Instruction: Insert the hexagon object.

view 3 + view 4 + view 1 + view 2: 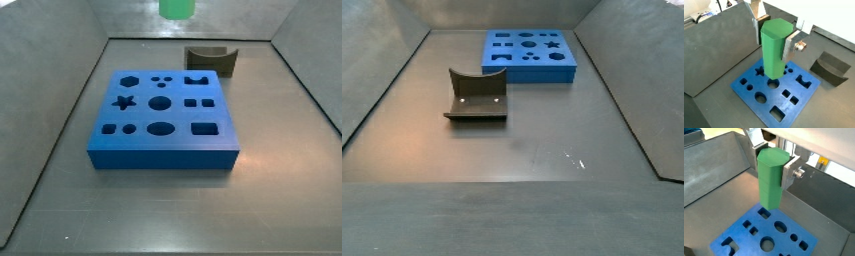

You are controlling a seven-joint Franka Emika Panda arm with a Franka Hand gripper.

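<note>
We see a grey floor (529, 150) walled by slanted grey panels. On it rests a blue block (160, 145) with shaped holes in its top, lying flat toward one end. Near it, but apart, stands a dark olive curved piece (476, 97), also directly on the floor. The gripper (777, 31) hangs above the block, clasping the hexagon object (774, 47), off the floor.
</note>
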